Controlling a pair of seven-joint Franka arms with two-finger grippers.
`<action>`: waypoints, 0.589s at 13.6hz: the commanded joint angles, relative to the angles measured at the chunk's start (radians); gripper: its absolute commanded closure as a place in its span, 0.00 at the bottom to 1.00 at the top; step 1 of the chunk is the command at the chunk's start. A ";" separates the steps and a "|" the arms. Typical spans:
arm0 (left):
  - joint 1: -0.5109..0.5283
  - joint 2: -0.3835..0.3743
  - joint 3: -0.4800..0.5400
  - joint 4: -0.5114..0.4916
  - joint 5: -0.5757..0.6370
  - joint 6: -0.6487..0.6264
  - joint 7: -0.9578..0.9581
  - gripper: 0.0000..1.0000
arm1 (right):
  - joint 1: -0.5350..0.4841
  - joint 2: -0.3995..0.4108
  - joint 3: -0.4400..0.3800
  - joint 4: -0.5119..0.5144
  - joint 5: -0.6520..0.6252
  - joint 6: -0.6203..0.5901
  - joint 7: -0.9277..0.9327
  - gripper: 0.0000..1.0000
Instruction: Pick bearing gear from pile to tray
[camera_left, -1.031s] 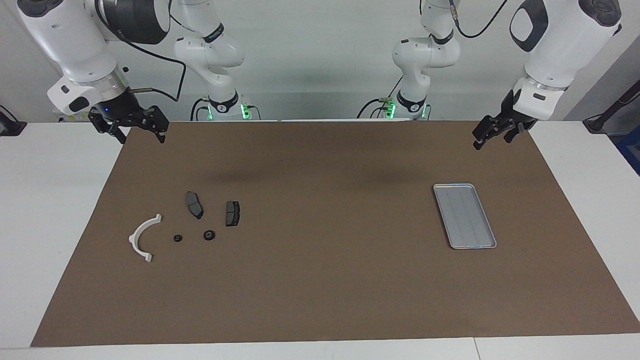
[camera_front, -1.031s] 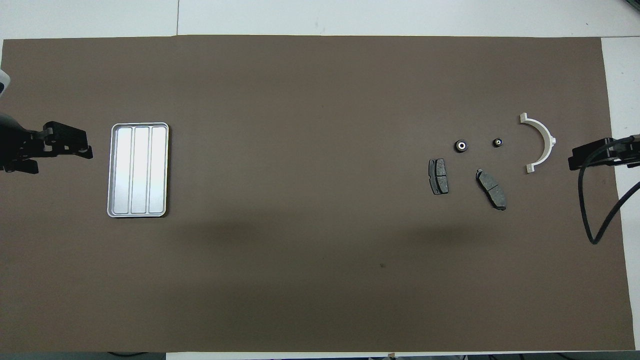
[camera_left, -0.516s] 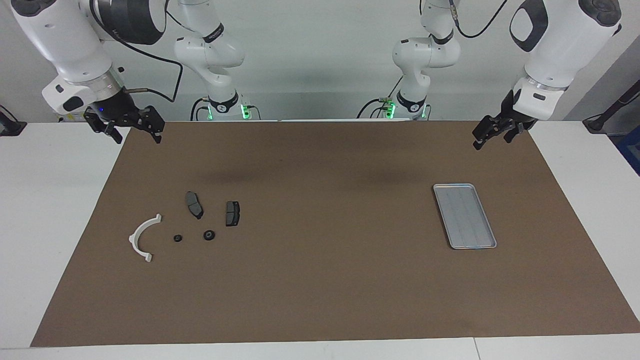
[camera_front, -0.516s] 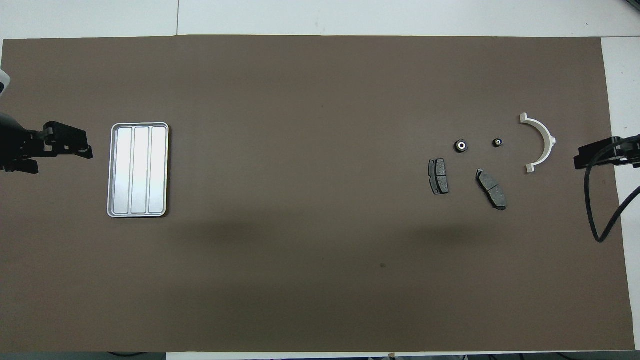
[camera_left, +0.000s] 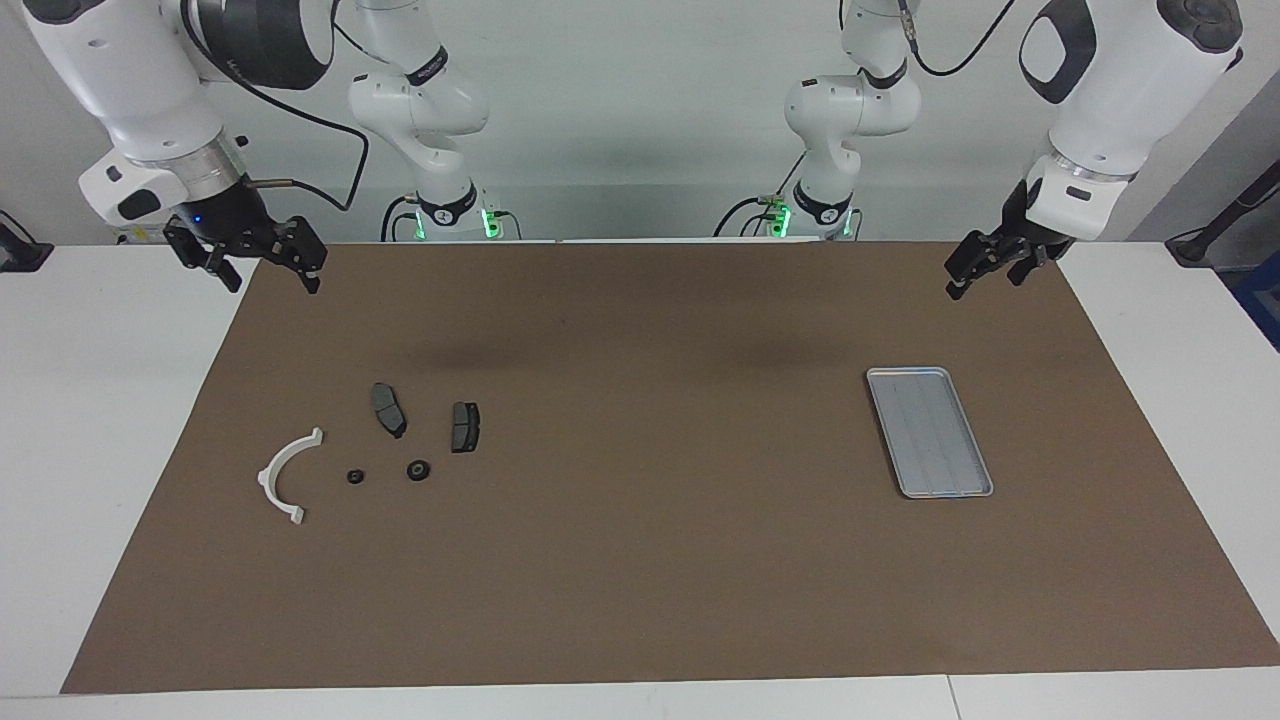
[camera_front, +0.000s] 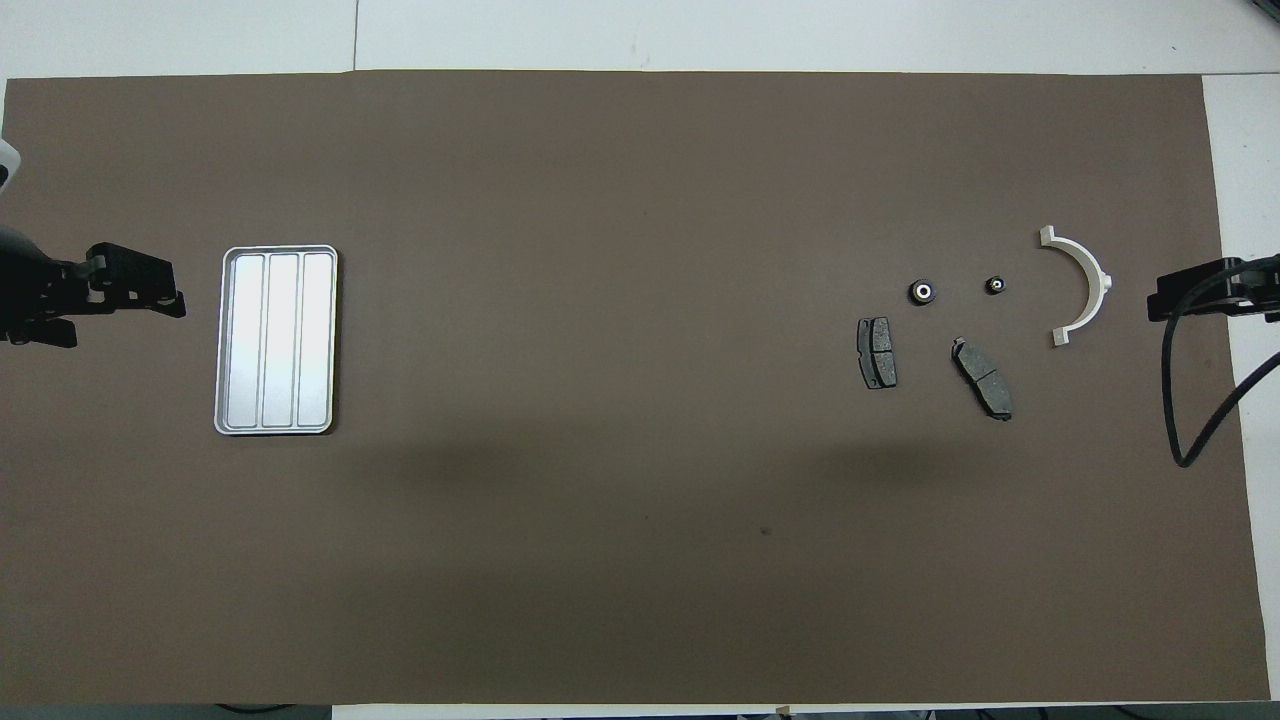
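The pile lies on the brown mat toward the right arm's end: a white semicircular bracket (camera_left: 287, 475) (camera_front: 1080, 285), two dark brake-pad plates (camera_left: 388, 409) (camera_left: 465, 427), and two small black round pieces (camera_left: 419, 470) (camera_left: 355, 476). The larger round piece (camera_front: 922, 292) has a white centre. The silver tray (camera_left: 929, 431) (camera_front: 277, 340) lies empty toward the left arm's end. My right gripper (camera_left: 272, 272) (camera_front: 1178, 300) is open and empty, raised over the mat's edge beside the pile. My left gripper (camera_left: 985, 278) (camera_front: 125, 300) is open and empty, raised over the mat beside the tray; this arm waits.
The brown mat (camera_left: 660, 560) covers most of the white table (camera_left: 90, 420). A black cable (camera_front: 1185, 420) hangs from the right arm over the mat's edge. The two arm bases (camera_left: 445, 205) (camera_left: 825, 205) stand at the robots' side.
My right gripper has barely moved. The left gripper, the pile and the tray have not moved.
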 joint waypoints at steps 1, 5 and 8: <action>0.000 -0.029 0.002 -0.033 -0.011 0.010 0.007 0.00 | -0.014 -0.013 0.008 -0.044 0.010 0.033 0.026 0.00; 0.000 -0.029 0.002 -0.033 -0.011 0.010 0.009 0.00 | -0.023 0.048 0.008 -0.064 0.042 0.135 0.064 0.00; -0.002 -0.029 0.002 -0.033 -0.011 0.010 0.009 0.00 | -0.014 0.157 0.010 -0.061 0.039 0.231 0.076 0.00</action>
